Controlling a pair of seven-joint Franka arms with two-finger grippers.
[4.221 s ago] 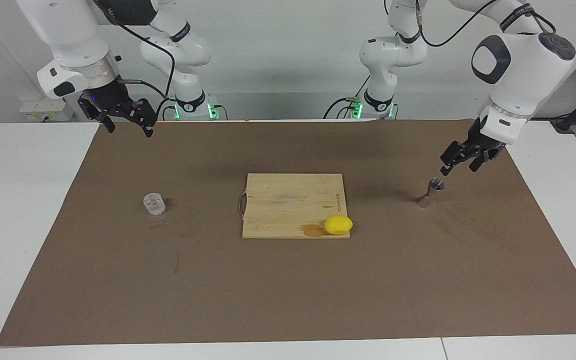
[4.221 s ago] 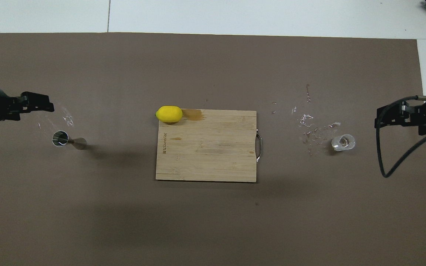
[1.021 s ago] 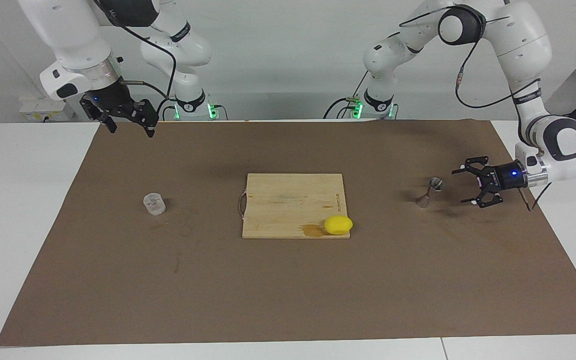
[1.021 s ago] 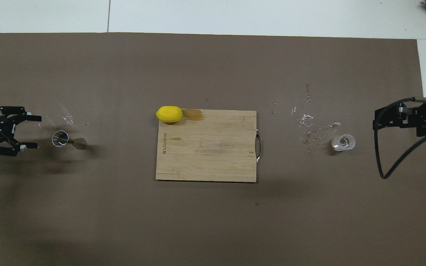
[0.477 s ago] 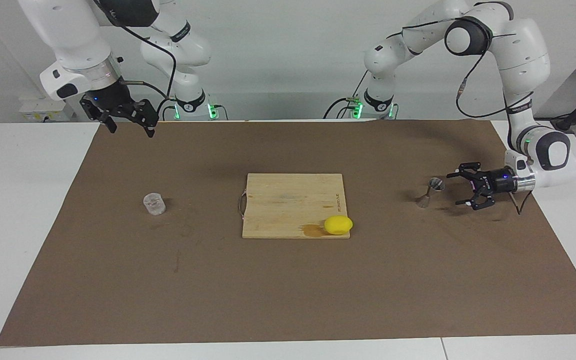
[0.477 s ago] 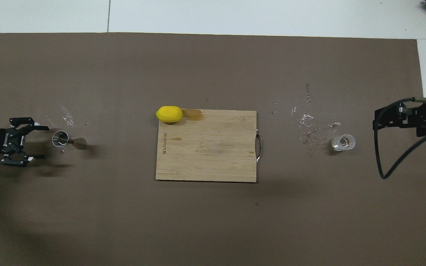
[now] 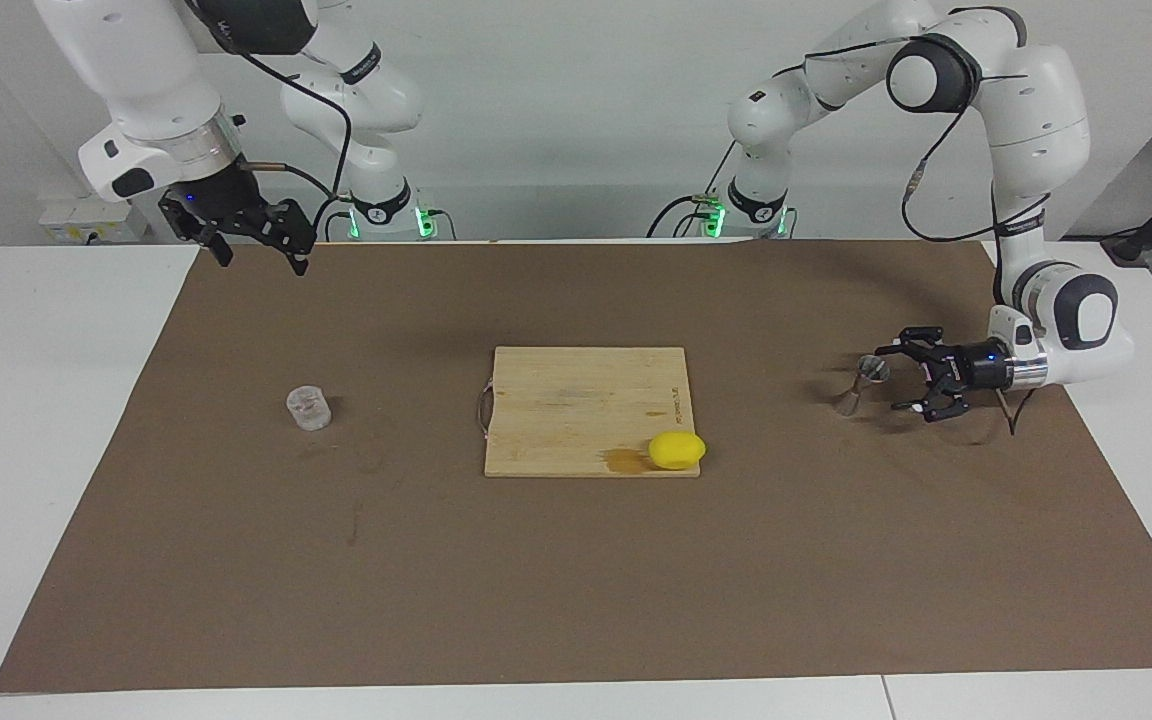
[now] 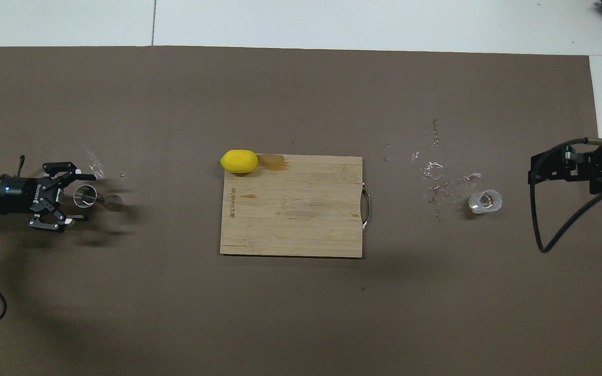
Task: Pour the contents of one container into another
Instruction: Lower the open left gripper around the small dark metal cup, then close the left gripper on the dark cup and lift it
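Overhead view puts your left claw (image 8: 79,197) low beside the steel jigger (image 8: 94,198), turned sideways, fingers spread to either side of the cup's rim without touching yet. A second ago it stood well clear toward the mat's edge; it has slid in, so you are about to grip the jigger's upper cone. The jigger stands upright at the left arm's end of the surface (image 8: 301,313). Nearer the middle lies the cutting board (image 8: 296,206) with a lemon (image 8: 239,161) at its corner. At the right arm's end stands the glass tumbler (image 8: 485,201) among spilled droplets. Your right claw (image 7: 254,238) waits high over the mat's edge, fingers apart.
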